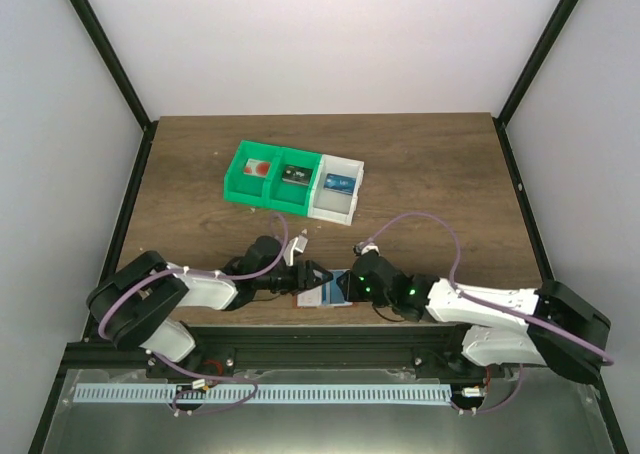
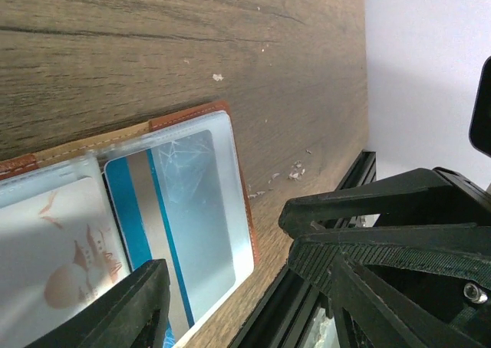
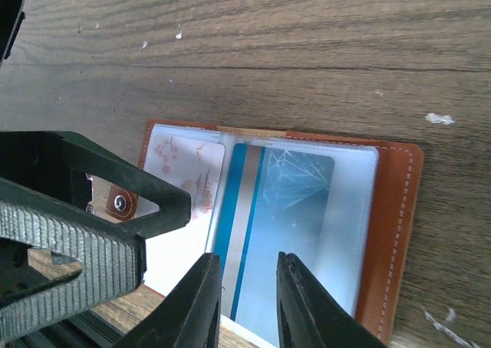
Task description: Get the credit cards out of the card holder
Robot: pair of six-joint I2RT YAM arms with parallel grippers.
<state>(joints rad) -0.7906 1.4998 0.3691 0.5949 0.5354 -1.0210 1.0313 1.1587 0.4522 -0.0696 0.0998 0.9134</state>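
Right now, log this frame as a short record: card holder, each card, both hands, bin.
card holder: open flat near the table's near edge, between the hands
blue card: in its clear pocket
pale pink card: in the neighbouring pocket
left hand: open above the card holder, holding nothing
right hand: fingers narrowly apart over the blue card's edge
progress: neither card out yet
green-and-white bin: farther back, apart from both hands

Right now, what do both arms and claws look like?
The left arm and right arm: white shells, black joints, a lilac cable looping along each. Green lights on the right one. The left claw and right claw: black, two-pronged, ribbed sides.
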